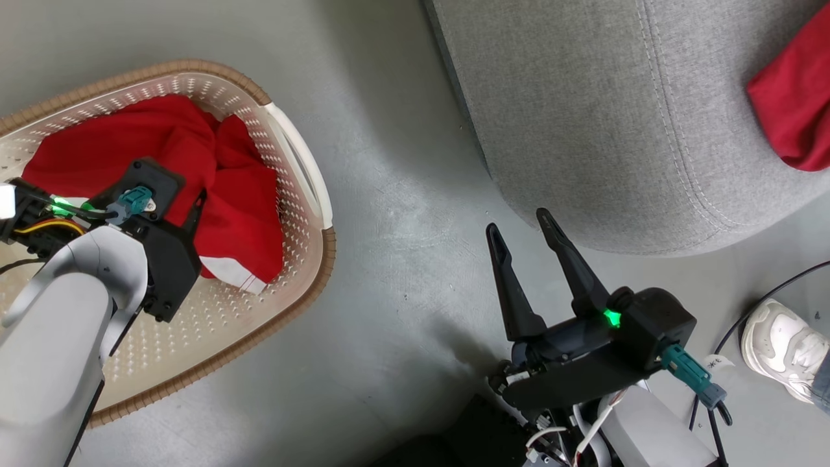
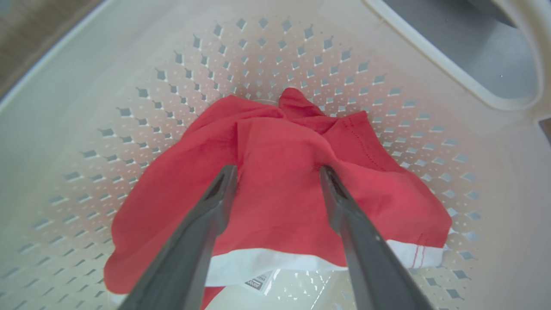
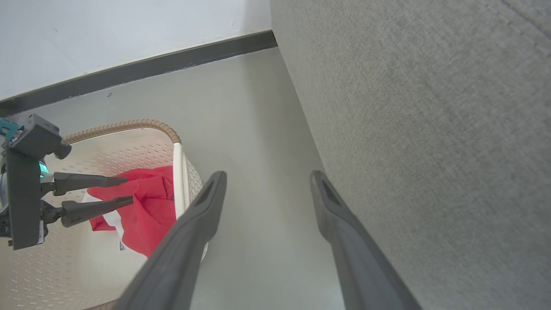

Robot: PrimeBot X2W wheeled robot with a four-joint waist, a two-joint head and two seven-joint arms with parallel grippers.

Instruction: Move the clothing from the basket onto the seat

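- L jaws: in head view hidden under own black wrist block (image 1: 165,259); in L wrist view can't tell if tips touch the red garment (image 2: 280,202) or hang just above it.
- basket (image 1: 305,175): cut by left edge, near part covered by pale forearm (image 1: 58,337).
- 2nd red garment (image 1: 794,97): cut by right edge, shape unclear.
- seat (image 1: 583,117): runs off top & right.
- sewn tag (image 2: 256,283): print too small to read.
- white shoe (image 1: 781,347): cut at right edge.
- R jaws: bases blurred at bottom of R wrist view.

No print can be made out: a small tag (image 2: 258,282) below the red garment (image 2: 280,206), between the left pincer (image 2: 277,168) fingers, is blurred.
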